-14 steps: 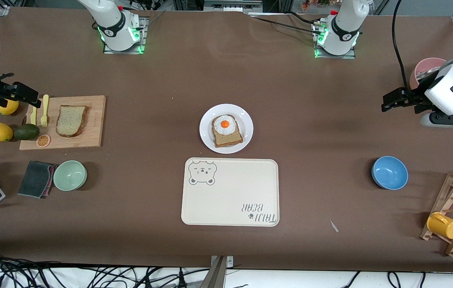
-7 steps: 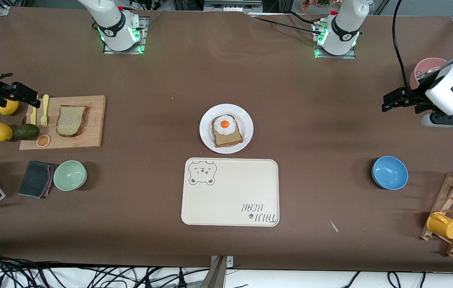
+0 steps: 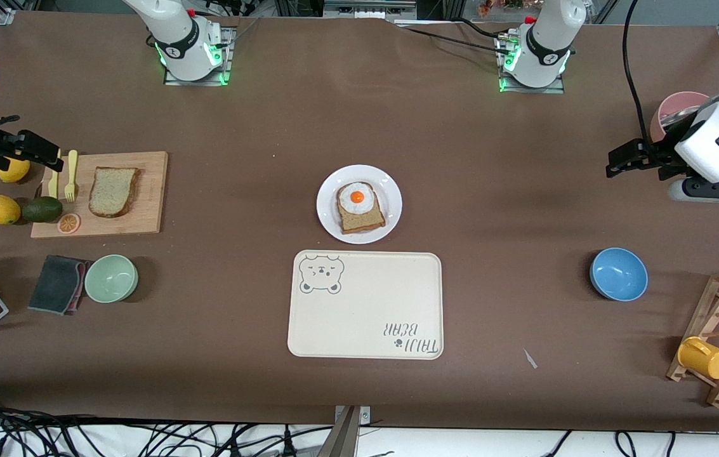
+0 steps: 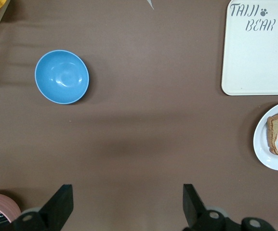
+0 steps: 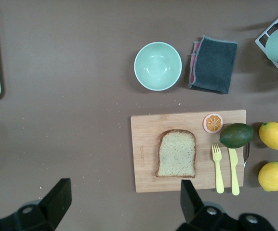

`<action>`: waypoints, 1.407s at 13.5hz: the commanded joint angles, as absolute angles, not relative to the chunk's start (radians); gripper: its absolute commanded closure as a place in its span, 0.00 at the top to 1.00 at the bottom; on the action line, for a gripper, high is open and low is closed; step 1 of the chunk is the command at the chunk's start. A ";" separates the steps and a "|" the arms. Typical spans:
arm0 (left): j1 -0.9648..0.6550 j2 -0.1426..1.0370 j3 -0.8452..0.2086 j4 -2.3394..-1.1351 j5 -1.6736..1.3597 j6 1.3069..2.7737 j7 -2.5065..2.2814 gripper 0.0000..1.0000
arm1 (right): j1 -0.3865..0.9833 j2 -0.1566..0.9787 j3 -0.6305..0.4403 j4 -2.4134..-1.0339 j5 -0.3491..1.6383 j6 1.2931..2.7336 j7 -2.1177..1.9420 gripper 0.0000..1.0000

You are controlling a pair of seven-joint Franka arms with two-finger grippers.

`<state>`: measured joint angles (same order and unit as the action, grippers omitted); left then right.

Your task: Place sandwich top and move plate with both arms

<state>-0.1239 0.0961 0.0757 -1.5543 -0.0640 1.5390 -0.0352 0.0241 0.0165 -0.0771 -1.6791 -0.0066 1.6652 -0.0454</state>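
Note:
The sandwich top (image 3: pixel 113 191) is a plain brown bread slice lying on a wooden cutting board (image 3: pixel 150 190) at the right arm's end; it also shows in the right wrist view (image 5: pixel 176 153). The white plate (image 3: pixel 391 190) sits mid-table and holds a bread slice with a fried egg (image 3: pixel 359 206); the plate's rim (image 4: pixel 261 144) shows in the left wrist view. My right gripper (image 3: pixel 40 152) (image 5: pixel 124 195) is open and empty, in the air beside the board. My left gripper (image 3: pixel 622 162) (image 4: pixel 126 199) is open and empty over bare table at the left arm's end.
A cream bear-print tray (image 3: pixel 365 317) lies nearer the camera than the plate. A blue bowl (image 3: pixel 618 273), a wooden rack with a yellow mug (image 3: pixel 705 358) and a pink cup (image 3: pixel 676 105) are at the left arm's end. A green bowl (image 3: pixel 111 278), grey cloth (image 3: pixel 58 284), lemons, avocado and cutlery surround the board.
My right gripper has barely moved in the front view. The left arm and all objects have not moved.

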 commanded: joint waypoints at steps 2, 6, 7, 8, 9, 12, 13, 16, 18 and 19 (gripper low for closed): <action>-0.127 0.077 0.075 -1.569 -0.041 1.545 -0.037 1.00 | 0.020 0.018 -0.078 -1.664 -0.015 1.617 -0.058 1.00; -0.127 0.077 0.077 -1.569 -0.041 1.545 -0.037 1.00 | 0.020 0.023 -0.077 -1.709 -0.031 1.617 -0.060 1.00; -0.127 0.077 0.077 -1.569 -0.041 1.545 -0.037 1.00 | 0.020 0.031 -0.077 -1.719 -0.038 1.618 -0.060 1.00; -0.129 0.077 0.077 -1.569 -0.041 1.545 -0.037 1.00 | 0.021 0.047 -0.075 -1.729 -0.067 1.618 -0.058 1.00; -0.127 0.077 0.077 -1.569 -0.041 1.545 -0.037 1.00 | 0.023 0.061 -0.072 -1.744 -0.105 1.629 -0.051 1.00; -0.127 0.080 0.080 -1.566 -0.041 1.545 -0.037 1.00 | 0.040 0.129 -0.071 -1.796 -0.193 1.687 -0.023 1.00; -0.127 0.083 0.081 -1.556 -0.041 1.545 -0.035 1.00 | 0.060 0.138 -0.071 -1.834 -0.237 1.733 0.004 1.00; -0.127 0.084 0.080 -1.554 -0.041 1.545 -0.037 1.00 | 0.080 0.135 -0.069 -1.981 -0.299 1.880 0.106 1.00; -0.127 0.087 0.081 -1.552 -0.041 1.543 -0.037 1.00 | 0.093 0.137 -0.069 -2.095 -0.377 2.001 0.243 1.00; -0.127 0.087 0.081 -1.552 -0.041 1.543 -0.037 1.00 | 0.100 0.138 -0.068 -2.152 -0.481 2.061 0.306 1.00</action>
